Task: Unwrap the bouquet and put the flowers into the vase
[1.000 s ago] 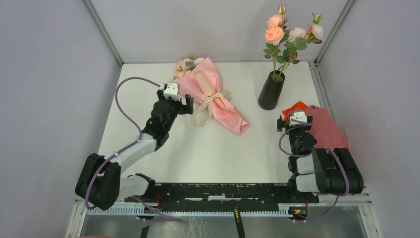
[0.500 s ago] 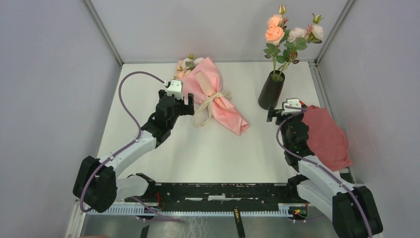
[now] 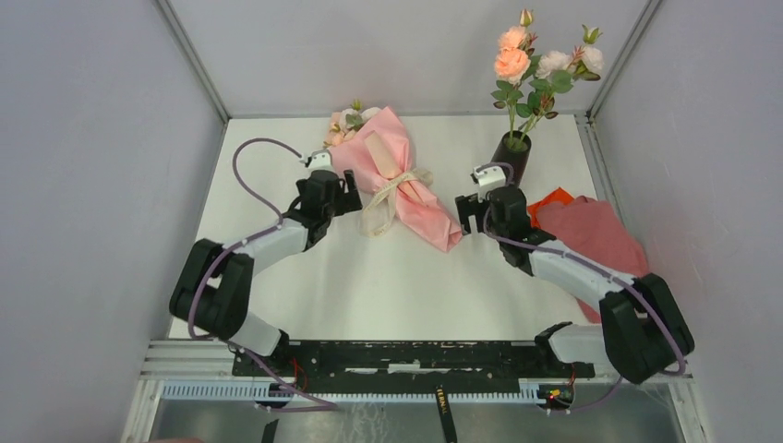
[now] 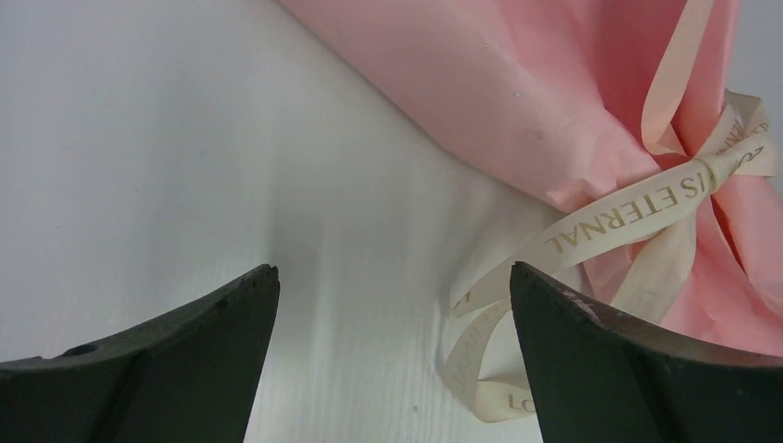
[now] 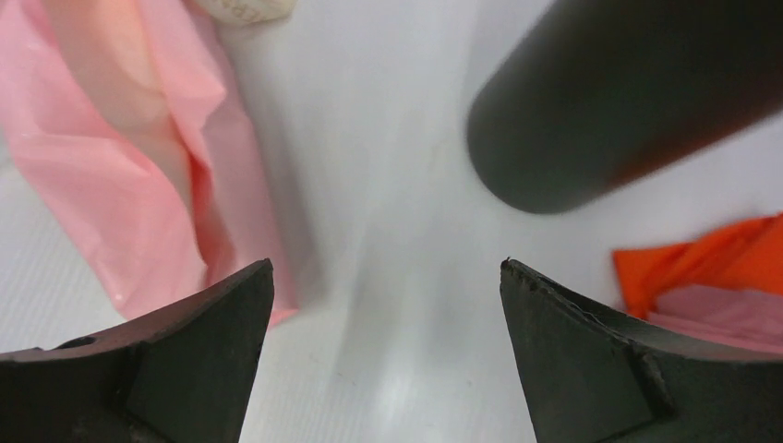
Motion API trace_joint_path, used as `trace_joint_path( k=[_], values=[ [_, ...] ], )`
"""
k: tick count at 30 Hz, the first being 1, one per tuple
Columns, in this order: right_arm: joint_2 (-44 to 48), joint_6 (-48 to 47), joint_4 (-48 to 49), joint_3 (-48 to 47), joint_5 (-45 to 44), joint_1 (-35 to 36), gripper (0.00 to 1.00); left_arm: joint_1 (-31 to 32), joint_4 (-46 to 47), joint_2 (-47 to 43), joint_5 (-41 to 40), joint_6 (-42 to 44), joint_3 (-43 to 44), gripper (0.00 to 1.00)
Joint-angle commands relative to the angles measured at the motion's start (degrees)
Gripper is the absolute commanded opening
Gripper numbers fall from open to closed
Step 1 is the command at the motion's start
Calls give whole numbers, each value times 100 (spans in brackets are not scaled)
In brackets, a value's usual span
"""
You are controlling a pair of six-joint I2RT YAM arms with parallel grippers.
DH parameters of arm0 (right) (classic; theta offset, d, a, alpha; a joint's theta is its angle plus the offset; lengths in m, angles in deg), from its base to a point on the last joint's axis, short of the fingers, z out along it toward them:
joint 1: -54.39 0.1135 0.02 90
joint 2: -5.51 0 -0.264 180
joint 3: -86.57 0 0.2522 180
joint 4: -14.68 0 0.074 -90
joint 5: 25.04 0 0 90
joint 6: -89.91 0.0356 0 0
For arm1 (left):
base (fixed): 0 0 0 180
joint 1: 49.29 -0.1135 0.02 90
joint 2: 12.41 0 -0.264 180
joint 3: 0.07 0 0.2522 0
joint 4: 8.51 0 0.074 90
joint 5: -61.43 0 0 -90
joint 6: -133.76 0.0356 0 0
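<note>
The bouquet [image 3: 399,177] lies on the table, a light pink paper cone tied with a cream ribbon bow [image 3: 395,192], small roses [image 3: 346,120] at its far wide end. My left gripper [image 3: 331,192] stands open just left of it. In the left wrist view the gripper [image 4: 392,268] is over bare table, with the ribbon [image 4: 646,198] curling by its right finger. My right gripper [image 3: 487,217] is open between the cone's narrow tip [image 5: 120,157] and the black vase [image 5: 628,92]. It holds nothing [image 5: 388,262]. The vase [image 3: 515,148] has several flowers [image 3: 540,65] in it.
A pink-red cloth [image 3: 600,240] with an orange piece [image 3: 551,198] lies right of the vase, under the right forearm. Grey walls close in the table on the left, back and right. The arm bases stand at the near edge.
The right arm has swung from beside the cloth leftward and forward, to between the bouquet's tip and the vase. The left arm lowered its gripper beside the bouquet. Both grippers stayed open.
</note>
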Motion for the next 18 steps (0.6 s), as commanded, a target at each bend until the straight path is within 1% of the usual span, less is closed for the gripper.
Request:
trace_joint_path(
  k=[1,4,11,14,18],
  values=[
    [-734,126,-389,-879,229,288,98,10,-6,558,445,-648,710,100],
    [-1410,86,-351,-1351,327,381,98,11,-22,961,497,-809,1037,100],
    [-2864,113,-194,-2149,693,487,98,15,-218,1831,108,-871,1609,100],
    [-3258,97,-165,-2299,722,618,98,9,-197,2095,65,-828,1751,100],
    [-3417,44,-192,-2375,559,1056,98,7,-86,2316,138,-844,1825,100]
  ],
)
